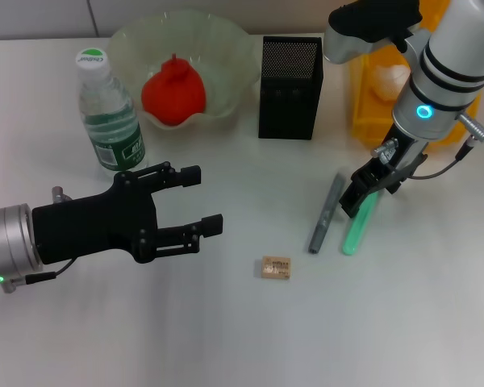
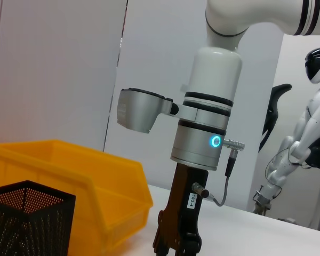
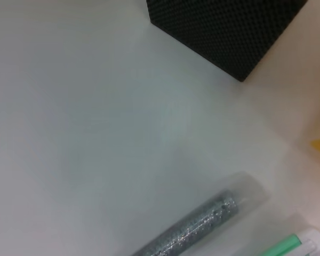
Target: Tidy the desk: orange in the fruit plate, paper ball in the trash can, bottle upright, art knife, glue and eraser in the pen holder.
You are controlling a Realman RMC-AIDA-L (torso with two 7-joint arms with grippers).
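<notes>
lying loose: two sticks (image 1: 328,212), one eraser (image 1: 276,268)

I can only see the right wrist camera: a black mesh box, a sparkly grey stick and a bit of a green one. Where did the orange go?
Observer: The orange sits in the fruit plate, at the back of the desk.
Operator: Is the bottle lying down?
Observer: No, the bottle stands upright, on the robot's left of the fruit plate.
Operator: What is my arm doing?
Observer: The right gripper is down at the top end of the green stick, in front of the trash can.
Operator: And the other arm?
Observer: The left gripper hovers open in front of the bottle, holding nothing. The eraser lies on the desk beyond it.
</notes>
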